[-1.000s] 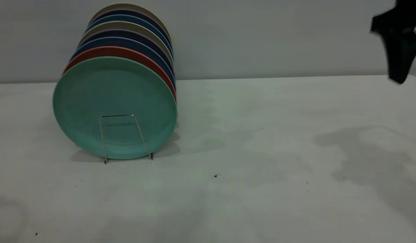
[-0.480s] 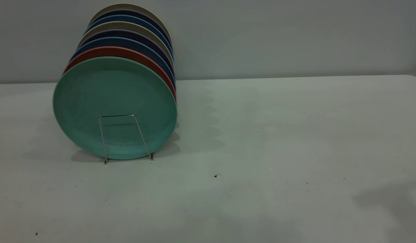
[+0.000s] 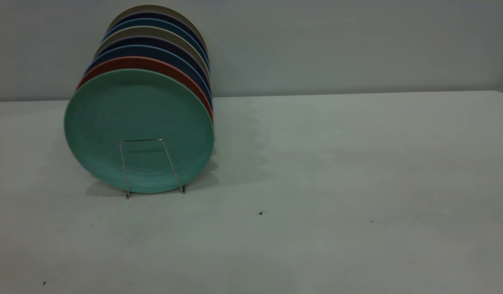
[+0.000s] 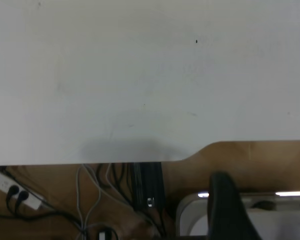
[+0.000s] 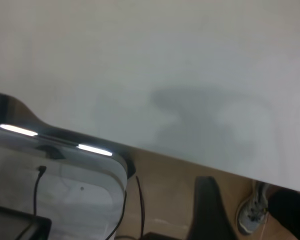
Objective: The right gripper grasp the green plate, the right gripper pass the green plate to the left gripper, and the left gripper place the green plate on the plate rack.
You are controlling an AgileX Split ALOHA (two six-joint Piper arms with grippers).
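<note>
The green plate (image 3: 139,122) stands upright at the front of the row in the plate rack (image 3: 141,140), at the table's left. A wire loop of the rack crosses the plate's lower face. Neither gripper shows in the exterior view. In the left wrist view only a dark part of my left gripper (image 4: 225,205) shows, off the table's edge (image 4: 140,161) and above the floor. In the right wrist view a dark part of my right gripper (image 5: 207,210) likewise hangs beyond the table's edge (image 5: 190,161). Neither gripper holds anything that I can see.
Behind the green plate stand a salmon-pink plate (image 3: 145,61), several dark blue plates (image 3: 153,50) and beige ones. Cables and a power strip (image 4: 15,192) lie under the table. A shoe (image 5: 252,215) is on the floor.
One second ago a black gripper was at the top right of the exterior view. It has left the view, and its shadow on the table is gone. The plates have not moved.
</note>
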